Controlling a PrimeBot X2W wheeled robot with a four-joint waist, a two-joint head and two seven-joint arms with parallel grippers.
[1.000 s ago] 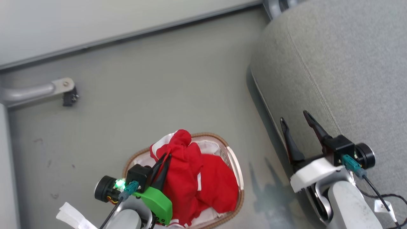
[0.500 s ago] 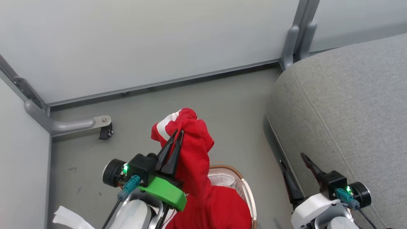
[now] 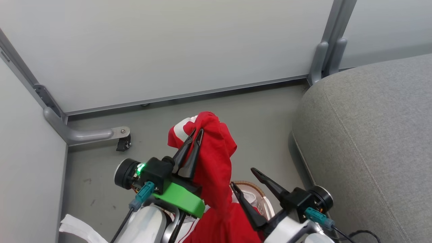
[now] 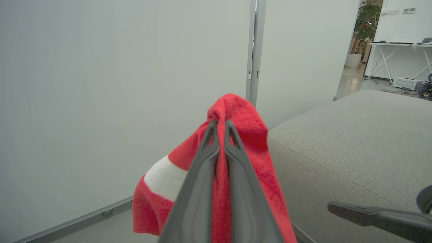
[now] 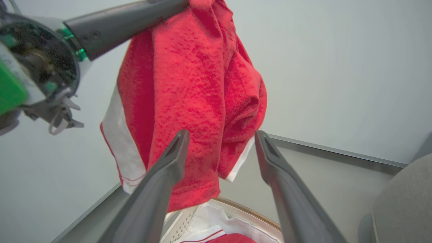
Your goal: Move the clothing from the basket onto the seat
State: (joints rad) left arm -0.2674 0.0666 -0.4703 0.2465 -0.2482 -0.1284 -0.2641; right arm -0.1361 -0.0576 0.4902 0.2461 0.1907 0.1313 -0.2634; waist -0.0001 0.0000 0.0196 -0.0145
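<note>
One piece of the clothing is out of the basket now, pinched tight in the left gripper and dangling over it instead of lying inside. The right gripper swung in beside it, jaws wide and empty, so a second grip on the clothing looks next.

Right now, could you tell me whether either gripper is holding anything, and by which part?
The left gripper pinches the clothing by a bunched fold at its top; the right gripper is open and empty.
</note>
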